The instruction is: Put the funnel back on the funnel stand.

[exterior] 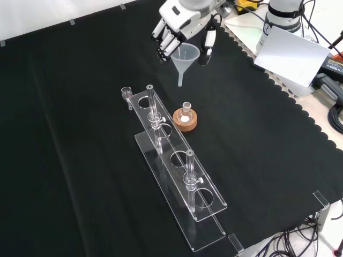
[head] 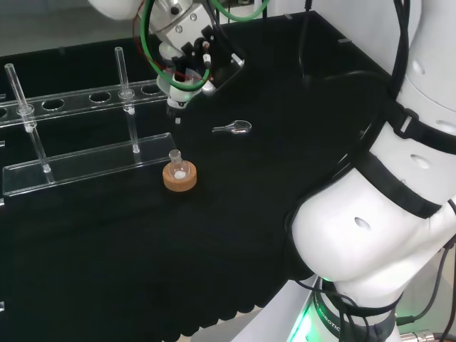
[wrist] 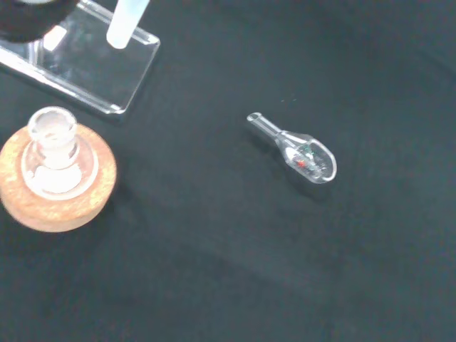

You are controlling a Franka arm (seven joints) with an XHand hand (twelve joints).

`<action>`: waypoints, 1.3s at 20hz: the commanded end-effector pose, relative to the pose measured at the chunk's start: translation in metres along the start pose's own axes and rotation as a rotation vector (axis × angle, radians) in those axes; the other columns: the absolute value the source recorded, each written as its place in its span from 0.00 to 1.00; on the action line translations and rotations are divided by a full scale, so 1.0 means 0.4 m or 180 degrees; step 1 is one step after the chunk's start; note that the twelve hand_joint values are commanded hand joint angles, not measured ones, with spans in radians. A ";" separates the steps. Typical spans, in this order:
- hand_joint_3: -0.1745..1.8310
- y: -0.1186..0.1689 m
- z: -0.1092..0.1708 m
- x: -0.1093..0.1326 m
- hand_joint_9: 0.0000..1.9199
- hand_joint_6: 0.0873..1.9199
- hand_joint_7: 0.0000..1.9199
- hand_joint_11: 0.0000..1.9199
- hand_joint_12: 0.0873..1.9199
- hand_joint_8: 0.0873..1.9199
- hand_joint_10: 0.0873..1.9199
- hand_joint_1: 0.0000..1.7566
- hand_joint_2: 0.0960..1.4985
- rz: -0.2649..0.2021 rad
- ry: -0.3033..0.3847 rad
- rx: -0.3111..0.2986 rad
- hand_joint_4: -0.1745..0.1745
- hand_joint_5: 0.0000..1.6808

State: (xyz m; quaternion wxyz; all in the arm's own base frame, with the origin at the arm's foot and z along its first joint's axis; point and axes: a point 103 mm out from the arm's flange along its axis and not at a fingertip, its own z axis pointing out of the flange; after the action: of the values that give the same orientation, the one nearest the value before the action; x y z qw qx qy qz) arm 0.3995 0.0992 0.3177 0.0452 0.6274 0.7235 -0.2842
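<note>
My black and white hand [exterior: 179,27] is curled round the rim of the clear plastic cone funnel [exterior: 185,58], stem pointing down, held in the air above the desk [exterior: 64,160]. Landmark: the clear acrylic funnel stand [exterior: 179,179], a long holed plate on two posts.

- Funnel sits off the near end of the stand, beyond the small round-bottomed glass flask on its cork ring [exterior: 185,118], not yet over any hole.
- Risk, my judgement: the stem catches a post or the plate edge on the way in, tipping the stand. Cause: clear on clear, holes hard to judge.
- Risk: a low sweep knocks the flask off its ring, since it stands beside the stand's end.
- Small clear glass scoop [wrist: 296,149] lies on the cloth away from the stand; unlikely to interfere.
- Hard to make out: how much of the rim my fingers cover; head view hides the cone behind the hand. Whether the flask holds anything, cannot tell.
</note>
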 end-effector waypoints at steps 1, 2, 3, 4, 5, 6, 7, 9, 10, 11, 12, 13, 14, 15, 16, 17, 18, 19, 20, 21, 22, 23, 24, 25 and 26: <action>0.29 0.009 -0.041 -0.041 0.56 0.35 0.34 0.32 0.64 0.30 0.16 0.42 0.48 0.0079 -0.0011 -0.0004 0.53 0.36; 0.29 0.013 -0.047 -0.047 0.56 0.35 0.34 0.32 0.64 0.30 0.16 0.42 0.48 0.0091 -0.0017 -0.0006 0.52 0.36; 0.29 0.017 -0.057 -0.051 0.56 0.35 0.34 0.32 0.64 0.31 0.17 0.42 0.48 0.0104 -0.0033 -0.0012 0.52 0.36; 0.29 0.022 -0.066 -0.056 0.56 0.35 0.34 0.32 0.64 0.31 0.17 0.42 0.48 0.0120 -0.0045 -0.0027 0.52 0.36; 0.29 0.026 -0.074 -0.062 0.56 0.35 0.34 0.32 0.64 0.31 0.17 0.42 0.48 0.0128 -0.0056 -0.0037 0.52 0.36; 0.29 0.031 -0.083 -0.066 0.56 0.35 0.34 0.32 0.64 0.31 0.17 0.42 0.48 0.0136 -0.0056 -0.0048 0.52 0.36; 0.30 0.035 -0.092 -0.071 0.56 0.35 0.34 0.32 0.64 0.31 0.17 0.42 0.48 0.0143 -0.0062 -0.0055 0.52 0.36; 0.30 0.046 -0.109 -0.078 0.56 0.35 0.34 0.32 0.64 0.31 0.17 0.42 0.48 0.0151 -0.0064 -0.0071 0.52 0.36; 0.30 0.051 -0.118 -0.080 0.56 0.35 0.34 0.32 0.64 0.31 0.17 0.42 0.48 0.0151 -0.0061 -0.0082 0.52 0.36; 0.30 0.058 -0.127 -0.081 0.56 0.35 0.34 0.32 0.64 0.31 0.17 0.42 0.48 0.0146 -0.0067 -0.0090 0.52 0.36; 0.30 0.065 -0.137 -0.080 0.56 0.35 0.34 0.32 0.64 0.31 0.17 0.42 0.48 0.0136 -0.0065 -0.0109 0.52 0.36; 0.30 0.072 -0.146 -0.078 0.56 0.35 0.34 0.32 0.64 0.31 0.17 0.42 0.48 0.0124 -0.0068 -0.0123 0.52 0.36; 0.30 0.081 -0.154 -0.072 0.56 0.35 0.34 0.32 0.64 0.31 0.17 0.42 0.47 0.0110 -0.0085 -0.0136 0.52 0.36; 0.30 0.088 -0.159 -0.067 0.55 0.35 0.34 0.32 0.64 0.31 0.17 0.42 0.47 0.0095 -0.0105 -0.0143 0.52 0.36; 0.30 0.096 -0.163 -0.061 0.55 0.35 0.34 0.32 0.64 0.31 0.17 0.42 0.47 0.0081 -0.0109 -0.0147 0.52 0.36; 0.30 0.103 -0.166 -0.056 0.55 0.35 0.34 0.32 0.64 0.31 0.17 0.42 0.47 0.0069 -0.0124 -0.0142 0.52 0.36; 0.30 0.113 -0.166 -0.053 0.55 0.35 0.34 0.32 0.64 0.31 0.17 0.42 0.47 0.0058 -0.0139 -0.0129 0.52 0.36; 0.30 0.120 -0.165 -0.053 0.55 0.35 0.34 0.32 0.64 0.31 0.17 0.42 0.47 0.0046 -0.0144 -0.0120 0.52 0.36; 0.30 0.128 -0.161 -0.057 0.55 0.35 0.34 0.32 0.64 0.31 0.17 0.42 0.47 0.0030 -0.0153 -0.0114 0.52 0.36; 0.30 0.138 -0.155 -0.063 0.55 0.35 0.34 0.32 0.64 0.31 0.17 0.42 0.47 0.0018 -0.0164 -0.0107 0.52 0.36; 0.30 0.149 -0.183 -0.030 0.55 0.35 0.34 0.32 0.64 0.31 0.17 0.42 0.47 -0.0005 -0.0230 -0.0075 0.52 0.36; 0.30 0.161 -0.189 -0.017 0.55 0.35 0.34 0.32 0.64 0.31 0.17 0.42 0.47 -0.0049 -0.0180 -0.0102 0.53 0.36; 0.30 0.170 -0.183 -0.017 0.55 0.35 0.34 0.32 0.64 0.31 0.17 0.42 0.47 -0.0077 -0.0135 -0.0110 0.53 0.36; 0.31 0.178 -0.177 -0.017 0.55 0.35 0.34 0.32 0.64 0.31 0.17 0.42 0.47 -0.0085 -0.0128 -0.0108 0.53 0.36; 0.31 0.187 -0.173 -0.016 0.55 0.35 0.34 0.32 0.64 0.31 0.17 0.42 0.47 -0.0086 -0.0126 -0.0099 0.53 0.36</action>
State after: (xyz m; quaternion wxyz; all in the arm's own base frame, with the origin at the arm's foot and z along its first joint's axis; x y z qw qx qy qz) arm 0.4670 0.1164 0.3640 0.0712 0.6257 0.7251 -0.2787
